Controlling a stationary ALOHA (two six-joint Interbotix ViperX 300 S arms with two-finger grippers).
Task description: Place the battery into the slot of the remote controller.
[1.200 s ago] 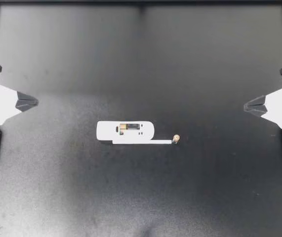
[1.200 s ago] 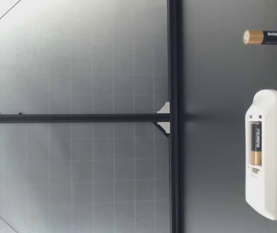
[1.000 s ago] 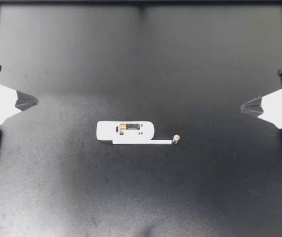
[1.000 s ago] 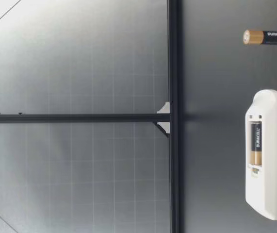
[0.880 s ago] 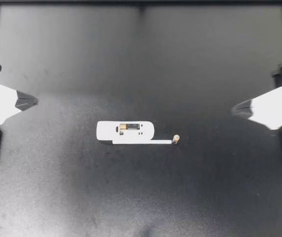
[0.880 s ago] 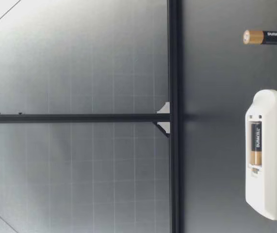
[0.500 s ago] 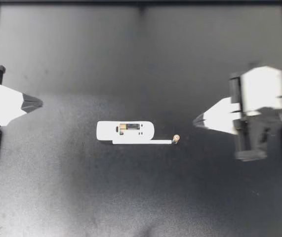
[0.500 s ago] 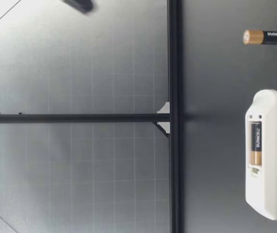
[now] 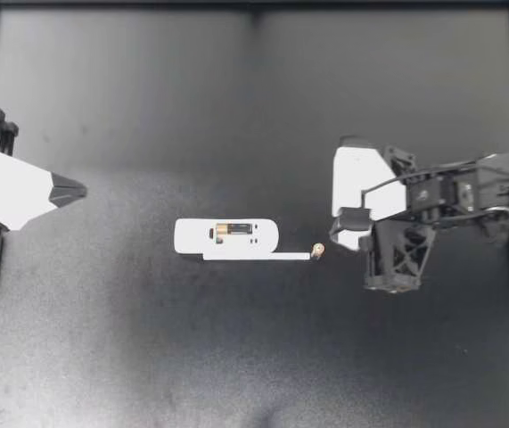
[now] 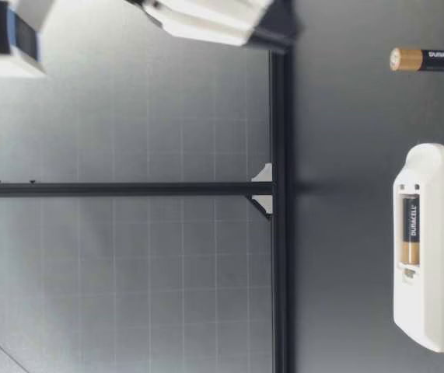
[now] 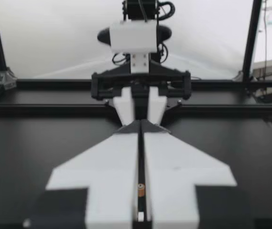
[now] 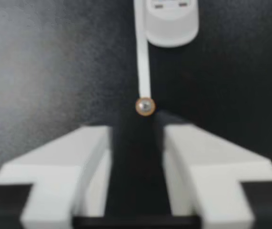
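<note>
A white remote (image 9: 227, 236) lies mid-table with one battery (image 9: 234, 229) in its open slot. A thin white strip (image 9: 258, 257) runs along its near side. At the strip's right end a loose battery (image 9: 318, 251) stands upright, as the low view's battery (image 10: 428, 60) confirms. My right gripper (image 9: 336, 227) hangs open just right of it; in the right wrist view the battery (image 12: 145, 106) is slightly ahead of the gripper (image 12: 136, 130), in line with the gap. My left gripper (image 9: 80, 189) is shut and empty at the left edge, the left wrist view's fingers (image 11: 121, 176) pressed together.
Black frame rails (image 9: 254, 4) border the dark table at the back and sides. In the low view a gripper's white finger (image 10: 206, 19) shows high above the table, beside the loose battery. My right arm (image 11: 133, 36) faces the left wrist camera.
My right arm has swung in from the right edge to just beside the upright battery, and its fingers have opened. The left gripper has edged slightly inward. Remote and battery have not moved.
</note>
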